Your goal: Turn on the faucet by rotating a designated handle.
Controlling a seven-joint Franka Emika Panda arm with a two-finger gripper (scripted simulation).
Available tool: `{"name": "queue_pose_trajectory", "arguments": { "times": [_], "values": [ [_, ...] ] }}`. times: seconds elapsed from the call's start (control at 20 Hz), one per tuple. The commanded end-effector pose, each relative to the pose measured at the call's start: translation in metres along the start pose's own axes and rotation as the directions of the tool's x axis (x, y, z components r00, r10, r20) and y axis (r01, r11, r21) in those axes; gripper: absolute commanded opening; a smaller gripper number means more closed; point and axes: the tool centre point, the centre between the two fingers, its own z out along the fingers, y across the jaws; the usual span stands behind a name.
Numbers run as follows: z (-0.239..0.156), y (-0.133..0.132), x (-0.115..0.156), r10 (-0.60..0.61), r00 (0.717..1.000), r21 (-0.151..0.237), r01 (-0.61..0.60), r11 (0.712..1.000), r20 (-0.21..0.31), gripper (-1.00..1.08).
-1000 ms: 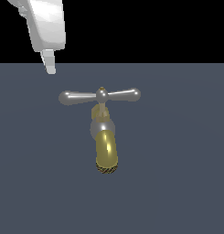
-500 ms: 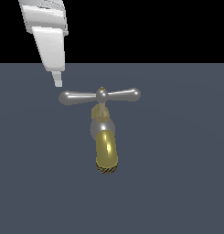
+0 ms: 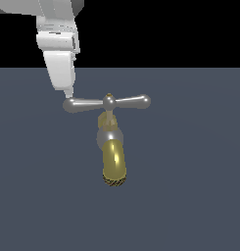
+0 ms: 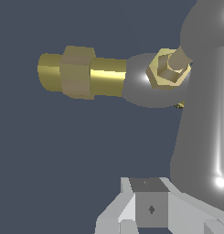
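Observation:
In the exterior view the faucet (image 3: 113, 159) points its gold spout toward the camera, under a silver ball joint (image 3: 109, 138). Its silver crossbar handle (image 3: 108, 102) lies level across the top. My white gripper (image 3: 67, 92) hangs above the handle's bulb on the exterior view's left, its fingers together and the tip touching or just above that bulb. The wrist view shows the gold pipe at the faucet's back, the brass nut (image 4: 168, 68), the handle (image 4: 205, 114) looming close, and my gripper (image 4: 150, 208) shut on nothing.
The faucet stands on a flat dark grey-blue floor (image 3: 190, 196). Beyond the floor's far edge the background is black. Nothing else stands around the faucet.
My gripper has come down and slightly toward the exterior view's right, reaching the handle's bulb on that view's left. The handle has not visibly turned.

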Motion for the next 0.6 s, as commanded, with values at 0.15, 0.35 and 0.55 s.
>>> {"name": "queue_pose_trajectory", "arguments": {
  "times": [0.15, 0.35, 0.55],
  "values": [
    [0.0096, -0.0090, 0.0050, 0.049, 0.999, -0.001, -0.049, 0.999, -0.001, -1.00],
    [0.0123, -0.0118, 0.0067, 0.064, 0.998, -0.002, -0.064, 0.998, -0.001, -1.00],
    [0.0124, -0.0121, 0.0068, 0.065, 0.998, -0.002, -0.065, 0.998, -0.001, -1.00]
  ]
}}
